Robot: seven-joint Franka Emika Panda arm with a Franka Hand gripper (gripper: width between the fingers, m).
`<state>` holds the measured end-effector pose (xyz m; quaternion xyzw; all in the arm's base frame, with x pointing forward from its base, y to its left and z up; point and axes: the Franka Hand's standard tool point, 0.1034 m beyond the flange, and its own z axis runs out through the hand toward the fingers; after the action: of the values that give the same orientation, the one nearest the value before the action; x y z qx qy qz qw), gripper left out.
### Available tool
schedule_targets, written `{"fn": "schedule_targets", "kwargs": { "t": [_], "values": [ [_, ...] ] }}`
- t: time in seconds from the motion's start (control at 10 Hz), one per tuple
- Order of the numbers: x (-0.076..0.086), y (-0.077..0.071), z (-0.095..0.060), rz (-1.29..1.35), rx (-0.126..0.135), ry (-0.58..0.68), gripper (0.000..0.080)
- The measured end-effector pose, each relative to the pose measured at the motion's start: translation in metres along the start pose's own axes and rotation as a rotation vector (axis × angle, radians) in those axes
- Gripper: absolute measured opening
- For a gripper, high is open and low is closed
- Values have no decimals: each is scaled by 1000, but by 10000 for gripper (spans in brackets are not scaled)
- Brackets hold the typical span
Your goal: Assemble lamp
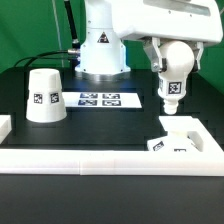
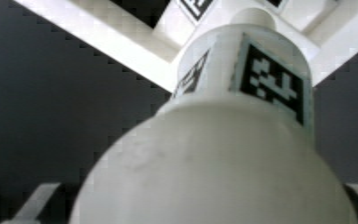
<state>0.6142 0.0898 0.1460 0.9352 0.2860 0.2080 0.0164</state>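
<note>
Nearest in the exterior view, the base [image 1: 182, 133] lies on the tabletop [image 1: 100, 130] toward the exterior view's right, tucked against the white rail [image 1: 110, 160]. Above it, clear of it, the bulb [image 1: 172, 92] is gripped at its upper part by the claw [image 1: 170, 75], which is closed around it. The bulb's axis should be kept upright and centred over the base before it is lowered straight. A tilted entry would likely jam. Farther back, the shade [image 1: 45, 95] and the marker board [image 1: 100, 99] are right beside each other.
</note>
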Motion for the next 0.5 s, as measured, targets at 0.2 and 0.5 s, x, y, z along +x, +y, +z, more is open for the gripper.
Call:
{"fn": "schedule_targets", "kwargs": {
  "t": [0.2, 0.5],
  "values": [
    [7, 1, 1, -21, -7, 19, 577],
    [5, 5, 2, -18, -23, 42, 577]
  ]
}}
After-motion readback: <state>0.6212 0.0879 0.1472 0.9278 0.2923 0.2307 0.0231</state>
